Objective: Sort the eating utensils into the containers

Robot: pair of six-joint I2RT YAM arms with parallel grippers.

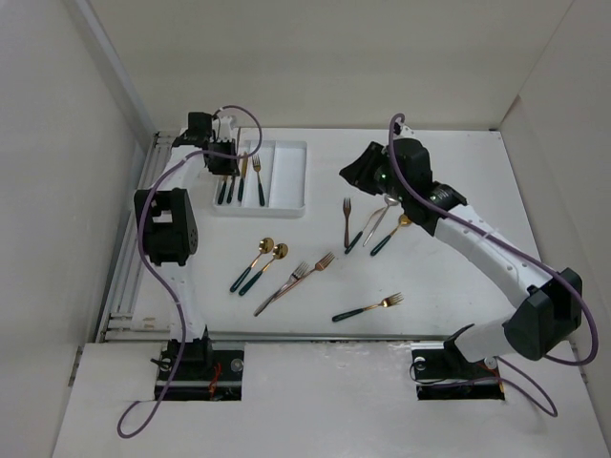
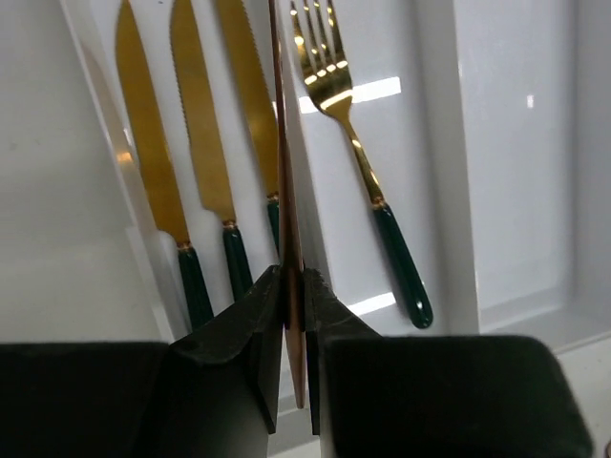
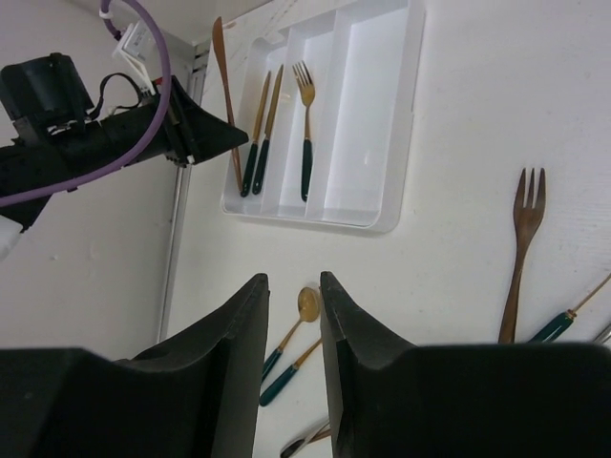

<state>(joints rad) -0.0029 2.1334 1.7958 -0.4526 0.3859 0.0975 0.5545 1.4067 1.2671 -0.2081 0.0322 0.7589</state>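
My left gripper (image 1: 225, 164) (image 2: 293, 279) is shut on an all-copper knife (image 2: 285, 172) (image 3: 227, 105), held edge-on above the white tray's (image 1: 289, 177) (image 3: 368, 114) left compartment. Three gold knives with green handles (image 2: 196, 162) lie in that compartment. One gold fork (image 2: 358, 153) (image 3: 305, 129) lies in the middle one, and the right one shows bare. My right gripper (image 1: 357, 172) (image 3: 294, 286) hovers open and empty to the tray's right, above the table. Loose utensils lie on the table: two gold spoons (image 1: 258, 265) (image 3: 286, 348), crossed forks (image 1: 298, 281), a fork (image 1: 368, 307), a brown fork (image 1: 347, 221) (image 3: 520, 239).
More utensils lie in a cluster (image 1: 382, 229) under the right arm's forearm. A metal rail (image 1: 129, 277) runs along the table's left edge. White walls enclose the table at the back and sides.
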